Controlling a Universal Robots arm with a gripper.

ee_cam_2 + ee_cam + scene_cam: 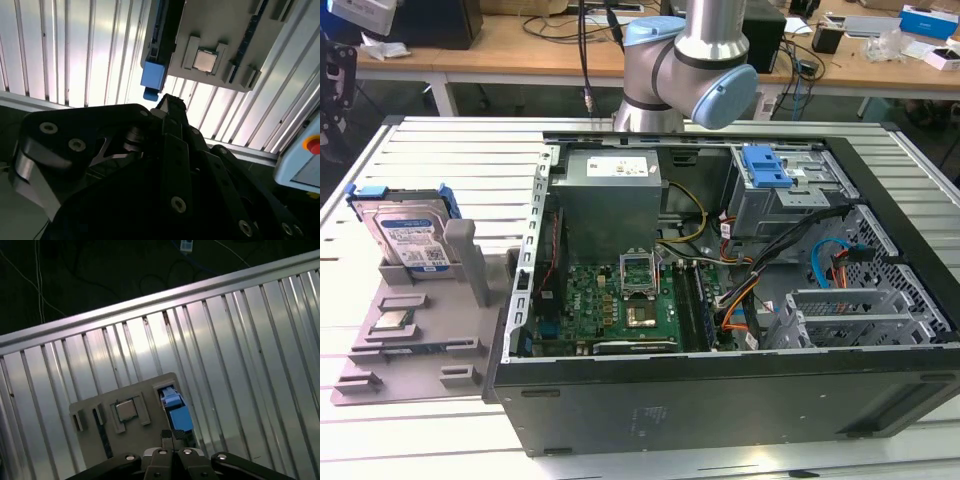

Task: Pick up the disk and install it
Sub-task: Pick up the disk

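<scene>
My gripper [172, 433] is nearest in both wrist views, its fingers drawn together on nothing, and it hangs above the disk [176, 410] without touching it. The disk stands on edge in a slot of the grey holder [150, 390], with its blue caddy frame uppermost and its white-and-blue label facing outward in the exterior view. Beside it, a small square silver chip [126, 410] lies flat in a pocket of the same holder. The holder rests on the slatted metal surface [250, 340]. On the exterior view's right of the holder lies the open computer case [720, 400], with its motherboard [620, 300] exposed and a blue latch [765, 165] on the silver drive cage at its far side
</scene>
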